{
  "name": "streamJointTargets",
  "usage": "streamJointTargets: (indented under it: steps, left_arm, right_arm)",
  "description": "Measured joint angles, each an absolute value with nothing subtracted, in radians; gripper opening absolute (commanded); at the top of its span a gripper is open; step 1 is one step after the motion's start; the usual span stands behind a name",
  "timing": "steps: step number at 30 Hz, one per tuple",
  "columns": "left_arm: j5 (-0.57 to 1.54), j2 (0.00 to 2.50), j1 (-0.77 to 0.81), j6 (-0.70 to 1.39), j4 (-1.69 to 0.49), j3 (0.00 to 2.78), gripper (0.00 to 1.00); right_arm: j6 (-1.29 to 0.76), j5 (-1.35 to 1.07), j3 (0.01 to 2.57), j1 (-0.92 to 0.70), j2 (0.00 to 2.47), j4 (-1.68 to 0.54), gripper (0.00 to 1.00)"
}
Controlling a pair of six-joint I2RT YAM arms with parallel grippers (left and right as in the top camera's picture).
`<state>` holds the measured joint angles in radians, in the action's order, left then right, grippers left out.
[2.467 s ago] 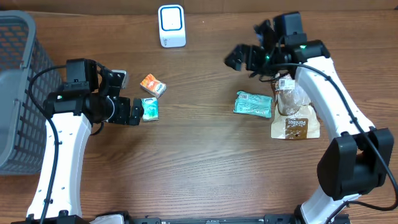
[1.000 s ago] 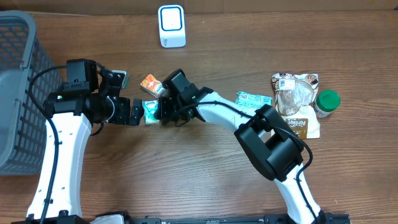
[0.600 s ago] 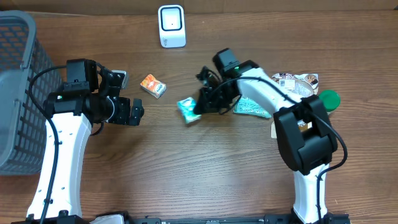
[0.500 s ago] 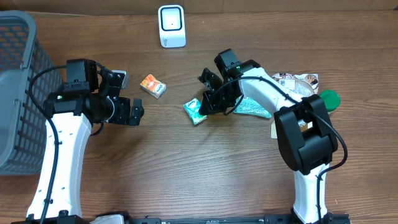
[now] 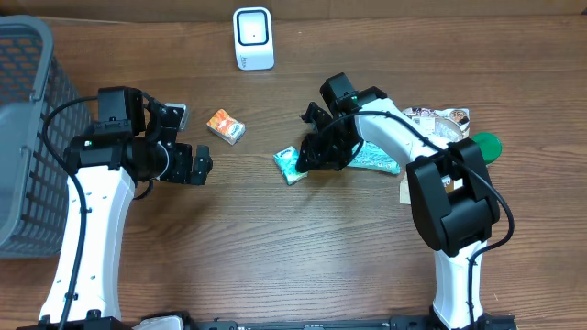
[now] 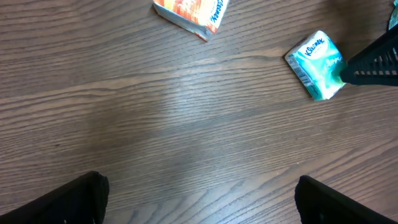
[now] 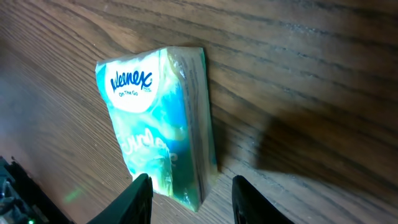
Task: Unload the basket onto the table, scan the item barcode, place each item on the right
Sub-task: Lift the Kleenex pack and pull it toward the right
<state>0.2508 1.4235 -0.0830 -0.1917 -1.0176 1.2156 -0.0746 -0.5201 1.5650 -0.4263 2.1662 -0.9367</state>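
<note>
A teal Kleenex tissue pack (image 5: 291, 164) (image 7: 158, 118) lies on the wooden table near the middle. My right gripper (image 5: 310, 156) (image 7: 191, 186) sits low at the pack's right end. Its jaws are parted around that end, and the right finger (image 7: 247, 196) stands off the pack, so it is open. In the left wrist view the same pack (image 6: 317, 57) shows at upper right. My left gripper (image 5: 204, 163) (image 6: 199, 199) hangs wide open over bare wood, well left of the pack. The white barcode scanner (image 5: 253, 38) stands at the back edge.
An orange pack (image 5: 225, 126) (image 6: 189, 11) lies between the two arms. A second teal packet (image 5: 376, 156), a brown bag (image 5: 436, 183) and a green-lidded jar (image 5: 485, 147) sit at the right. A grey wire basket (image 5: 23, 110) fills the far left.
My right gripper carried the tissue pack from beside the left gripper to the table's middle, set it down and parted its jaws. The left arm has not moved.
</note>
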Motion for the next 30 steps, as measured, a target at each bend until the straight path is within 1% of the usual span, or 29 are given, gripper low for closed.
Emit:
streamJointTargets:
  steps: [13,14,16,18,22,26,30]
  left_arm:
    - [0.251,1.423,-0.083,-0.192,-1.018,1.216,1.0]
    - [0.251,1.423,-0.083,-0.192,-1.018,1.216,0.99]
    - [0.251,1.423,-0.083,-0.192,-1.018,1.216,1.0]
    - [0.251,1.423,-0.083,-0.192,-1.018,1.216,0.99]
    - [0.251,1.423,-0.083,-0.192,-1.018,1.216,1.0]
    - [0.251,1.423,-0.083,-0.192,-1.018,1.216,1.0]
    - [0.251,1.423,-0.083,-0.192,-1.018,1.216,0.99]
  right_arm:
    - [-0.102,-0.519,1.565,-0.426,2.166,-0.952,0.41]
    - [-0.102,-0.519,1.565,-0.426,2.166,-0.956,0.41]
    - [-0.102,-0.519,1.565,-0.425,2.166,-0.962,0.36]
    - [-0.105,-0.518,1.565,-0.423,2.166,-0.969,0.34]
    - [-0.105,-0.517,1.575,-0.414,2.166,-1.0,0.35]
    - [-0.105,-0.517,1.613,-0.402,2.166,-1.015,0.38]
    - [-0.105,-0.508,1.618,-0.4,2.166,-1.038,0.38]
